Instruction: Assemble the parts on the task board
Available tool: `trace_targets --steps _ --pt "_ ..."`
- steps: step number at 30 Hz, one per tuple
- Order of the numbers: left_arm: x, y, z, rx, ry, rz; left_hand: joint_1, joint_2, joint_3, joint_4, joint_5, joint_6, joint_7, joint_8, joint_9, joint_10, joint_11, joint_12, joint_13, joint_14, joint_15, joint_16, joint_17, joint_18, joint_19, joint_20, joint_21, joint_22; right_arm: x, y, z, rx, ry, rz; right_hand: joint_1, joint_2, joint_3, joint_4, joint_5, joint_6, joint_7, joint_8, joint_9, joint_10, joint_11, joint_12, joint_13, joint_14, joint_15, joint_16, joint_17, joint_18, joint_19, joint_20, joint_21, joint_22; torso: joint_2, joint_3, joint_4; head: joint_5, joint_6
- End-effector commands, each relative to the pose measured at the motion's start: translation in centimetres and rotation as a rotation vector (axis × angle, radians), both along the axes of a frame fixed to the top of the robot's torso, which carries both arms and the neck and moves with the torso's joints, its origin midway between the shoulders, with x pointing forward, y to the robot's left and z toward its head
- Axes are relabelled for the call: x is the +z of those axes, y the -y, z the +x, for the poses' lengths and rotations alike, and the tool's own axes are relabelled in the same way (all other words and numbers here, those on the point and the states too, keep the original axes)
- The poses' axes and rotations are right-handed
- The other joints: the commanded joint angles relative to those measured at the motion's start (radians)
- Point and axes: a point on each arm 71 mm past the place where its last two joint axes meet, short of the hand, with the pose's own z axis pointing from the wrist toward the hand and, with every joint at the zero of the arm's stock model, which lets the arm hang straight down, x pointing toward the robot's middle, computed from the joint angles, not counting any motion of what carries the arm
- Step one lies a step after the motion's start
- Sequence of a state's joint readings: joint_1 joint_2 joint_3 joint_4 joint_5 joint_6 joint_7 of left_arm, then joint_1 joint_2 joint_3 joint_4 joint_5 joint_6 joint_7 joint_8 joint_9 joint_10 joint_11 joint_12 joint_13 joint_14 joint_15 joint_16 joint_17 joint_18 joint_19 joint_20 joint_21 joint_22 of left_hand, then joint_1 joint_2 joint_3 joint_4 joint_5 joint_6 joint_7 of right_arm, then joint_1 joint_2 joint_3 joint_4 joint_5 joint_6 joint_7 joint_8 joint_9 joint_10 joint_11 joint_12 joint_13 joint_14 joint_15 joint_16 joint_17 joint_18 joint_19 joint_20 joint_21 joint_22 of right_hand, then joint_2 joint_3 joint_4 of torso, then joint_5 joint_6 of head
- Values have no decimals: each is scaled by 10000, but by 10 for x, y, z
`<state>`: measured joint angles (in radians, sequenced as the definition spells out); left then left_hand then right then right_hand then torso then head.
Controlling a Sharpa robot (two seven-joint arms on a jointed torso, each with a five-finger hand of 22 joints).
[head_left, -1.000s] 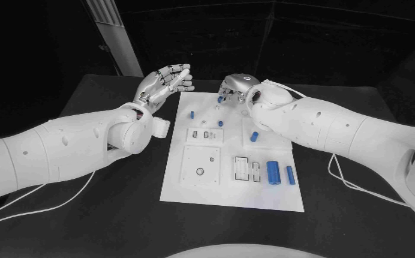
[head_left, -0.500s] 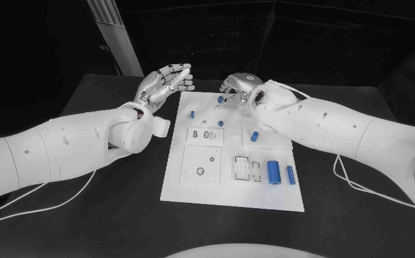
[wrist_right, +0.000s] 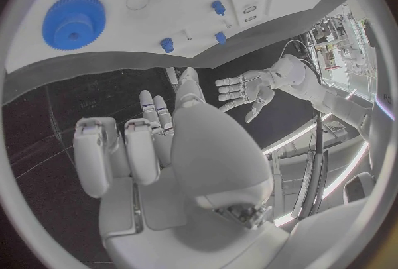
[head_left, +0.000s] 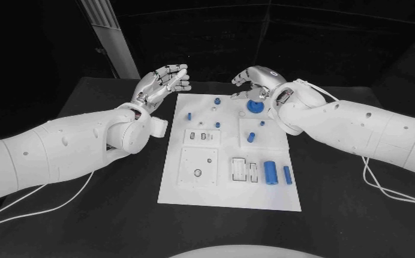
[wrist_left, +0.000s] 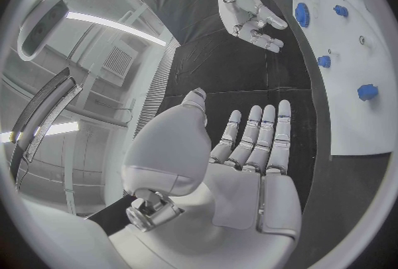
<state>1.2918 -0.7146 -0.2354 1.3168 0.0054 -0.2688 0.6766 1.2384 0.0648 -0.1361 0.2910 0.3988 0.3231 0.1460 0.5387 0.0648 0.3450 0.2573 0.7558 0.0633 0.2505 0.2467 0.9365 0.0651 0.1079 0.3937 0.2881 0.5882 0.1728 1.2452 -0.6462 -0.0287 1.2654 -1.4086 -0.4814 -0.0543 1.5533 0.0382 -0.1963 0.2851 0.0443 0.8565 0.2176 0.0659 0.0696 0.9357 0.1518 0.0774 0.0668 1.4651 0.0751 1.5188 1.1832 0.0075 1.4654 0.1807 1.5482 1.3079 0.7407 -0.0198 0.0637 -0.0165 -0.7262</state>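
Note:
The white task board (head_left: 226, 195) lies in the middle of the table. A blue gear (head_left: 253, 106) sits flat near its far edge, also the blue gear (wrist_right: 73, 20) in the right wrist view. Small blue pegs (head_left: 218, 125) stand on the far half, and two blue cylinders (head_left: 270, 171) lie at the near right. My right hand (head_left: 259, 81) hovers just beyond the gear, fingers loosely bent and apart, holding nothing. Raised off the board's far left corner, my left hand (head_left: 162, 84) has its palm bare and fingers spread; its open palm (wrist_left: 241, 169) is plain in the left wrist view.
White rectangular sockets (head_left: 201, 168) and slots (head_left: 240, 169) are set in the board's near half. A pale upright post (head_left: 104, 24) stands behind the table at the far left. Black table surface (head_left: 346, 210) lies on both sides of the board.
My right hand has lifted and drawn back to the right off the board's far edge, uncovering the blue gear now lying there. The left hand has hardly moved.

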Motion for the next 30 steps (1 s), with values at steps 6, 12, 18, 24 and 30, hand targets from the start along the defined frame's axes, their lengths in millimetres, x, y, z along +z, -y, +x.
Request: trace_targets --steps 6,12,18,24,30 --pt "13 -1 -3 -113 1826 -685 12 62 1 12 41 -43 1483 -45 -11 -59 -17 -62 2 -93 -7 -65 -2 -19 -48 9 -41 -15 4 32 -3 -110 127 138 -406 -167 441 12 30 -95 -85 12 5 -272 -15 123 12 299 -83 -77 -111 122 515 -36 -74 1847 -17 2 -38 -144 48" --pt "13 -2 -3 -99 1814 -679 13 64 0 12 42 -43 1483 -44 -12 -59 -17 -62 3 -94 -7 -65 -2 -19 -49 9 -41 -16 1 45 -1 -461 -37 -213 -657 -399 825 17 29 -171 -196 11 3 -261 -105 283 37 288 -160 -119 -250 144 462 -120 -117 1754 -6 11 -26 -219 85" --pt "13 -2 -3 -103 1803 -683 13 64 0 12 42 -43 1483 -44 -12 -59 -17 -62 3 -94 -7 -65 -2 -19 -49 9 -41 -16 0 50 1 -653 29 -286 -845 -377 1023 -10 26 -233 -320 11 3 1039 -348 1125 312 265 -344 -180 -452 201 319 -260 -219 1527 -2 4 -2 -255 123" --pt "12 -4 -3 -79 1795 -671 13 64 0 12 42 -43 1483 -44 -12 -59 -17 -62 3 -94 -7 -65 -2 -19 -49 9 -41 -16 2 54 3 -707 424 -211 -987 -529 1019 -37 28 -274 -604 23 9 2380 -834 2832 1328 93 -738 -398 -1050 320 -32 -687 -455 1049 -6 -2 -7 -299 150" --pt "12 -4 -3 -67 1795 -667 21 71 0 12 47 -48 1483 -47 -13 -62 -16 -63 3 -99 -6 -66 -2 -21 -56 9 -41 -16 0 58 5 -629 408 -416 -2410 -915 1356 -47 42 -188 -934 56 40 1655 -1112 12297 10660 36 -1028 -151 -49 460 -574 -903 -840 413 3 -2 -10 -313 134"
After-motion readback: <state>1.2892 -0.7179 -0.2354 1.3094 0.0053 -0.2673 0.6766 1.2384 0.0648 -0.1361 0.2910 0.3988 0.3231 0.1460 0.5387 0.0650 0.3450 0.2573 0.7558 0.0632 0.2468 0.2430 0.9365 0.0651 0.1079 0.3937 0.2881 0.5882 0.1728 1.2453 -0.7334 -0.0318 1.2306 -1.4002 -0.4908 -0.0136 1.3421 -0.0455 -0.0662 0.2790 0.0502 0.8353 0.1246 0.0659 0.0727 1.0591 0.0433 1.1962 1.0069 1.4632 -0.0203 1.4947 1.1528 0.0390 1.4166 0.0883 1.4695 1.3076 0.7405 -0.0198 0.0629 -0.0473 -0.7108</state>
